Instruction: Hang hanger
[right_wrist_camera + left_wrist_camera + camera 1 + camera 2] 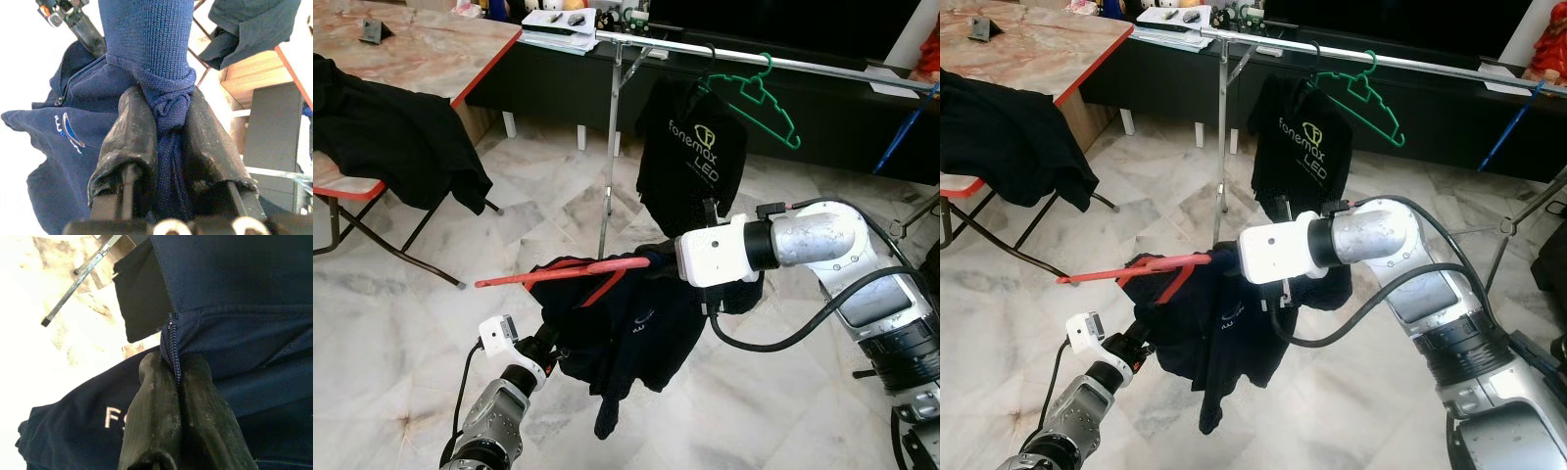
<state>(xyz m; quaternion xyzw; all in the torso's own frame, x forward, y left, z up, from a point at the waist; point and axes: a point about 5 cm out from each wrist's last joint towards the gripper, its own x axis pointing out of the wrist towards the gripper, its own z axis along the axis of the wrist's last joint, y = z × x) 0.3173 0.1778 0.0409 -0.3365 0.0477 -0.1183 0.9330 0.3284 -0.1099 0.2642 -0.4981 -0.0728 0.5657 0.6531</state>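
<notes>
Near: left gripper (178,396) clenched on the navy jacket (636,328) at its zipper. Right gripper (168,147) pinches a bunched fold of the same jacket, mid-scene. Red hanger (563,271) threaded through the jacket, well below the far rail (754,61). Risk: cloth-only grips could let the hanger slide out when lifted.

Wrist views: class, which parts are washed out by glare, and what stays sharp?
Left wrist view: the floor is blown out to white, while the zip pinched in the left end effector is crisp. Right wrist view: the background is overexposed, but the knit cuff in the right end effector is sharp.
</notes>
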